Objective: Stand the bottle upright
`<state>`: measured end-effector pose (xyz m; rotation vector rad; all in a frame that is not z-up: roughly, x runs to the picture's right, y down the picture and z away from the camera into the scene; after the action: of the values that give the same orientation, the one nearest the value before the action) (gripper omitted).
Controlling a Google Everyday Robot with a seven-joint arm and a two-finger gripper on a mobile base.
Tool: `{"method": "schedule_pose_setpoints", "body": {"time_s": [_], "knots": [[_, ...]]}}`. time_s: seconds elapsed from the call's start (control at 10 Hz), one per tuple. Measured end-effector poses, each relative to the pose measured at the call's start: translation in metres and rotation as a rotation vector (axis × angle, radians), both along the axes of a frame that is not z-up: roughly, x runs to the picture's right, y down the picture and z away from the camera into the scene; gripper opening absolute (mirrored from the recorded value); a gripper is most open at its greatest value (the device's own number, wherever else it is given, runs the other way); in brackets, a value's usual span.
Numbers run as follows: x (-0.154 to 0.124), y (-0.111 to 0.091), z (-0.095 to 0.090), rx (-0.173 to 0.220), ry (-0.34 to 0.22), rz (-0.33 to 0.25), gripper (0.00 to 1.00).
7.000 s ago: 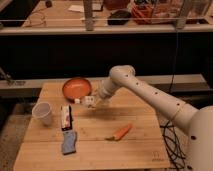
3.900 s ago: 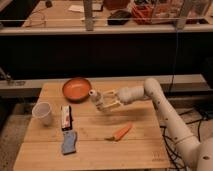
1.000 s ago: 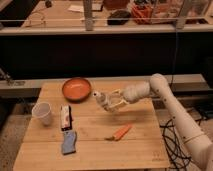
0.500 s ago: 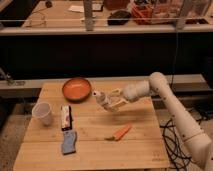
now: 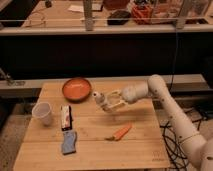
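Note:
The small whitish bottle (image 5: 99, 99) is in the camera view at the middle of the wooden table (image 5: 140, 150), just right of the orange bowl. It is tilted, with its rounded cap end pointing up and to the left. My gripper (image 5: 109, 102) reaches in from the right and is shut on the bottle's lower part. It holds the bottle well above the tabletop. The cream arm (image 5: 165, 97) runs off to the lower right.
An orange bowl (image 5: 76, 89) sits at the back of the table. A white cup (image 5: 42, 113) stands at the left. A dark snack packet (image 5: 65, 116) and a blue packet (image 5: 69, 142) lie left of centre. A carrot (image 5: 120, 132) lies below the gripper.
Over seven seconds my gripper carried the bottle from beside the bowl to the table's middle. In the last second it has moved slowly; the bottle stays tilted.

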<state>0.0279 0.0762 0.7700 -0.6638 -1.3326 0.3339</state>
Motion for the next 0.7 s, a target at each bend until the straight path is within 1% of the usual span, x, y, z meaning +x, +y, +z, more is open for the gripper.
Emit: {"method": "schedule_pose_setpoints", "body": {"time_s": [0.1,0.2,0.4,0.7], "knots": [[-0.007,0.007,0.003,-0.010,-0.041,0.017,0.02],[-0.019,0.015,0.008,-0.022,-0.072,0.021,0.02],[-0.024,0.021,0.010,-0.034,-0.089,0.017,0.02],[-0.022,0.031,0.019,-0.054,-0.098,0.036,0.02]]}}
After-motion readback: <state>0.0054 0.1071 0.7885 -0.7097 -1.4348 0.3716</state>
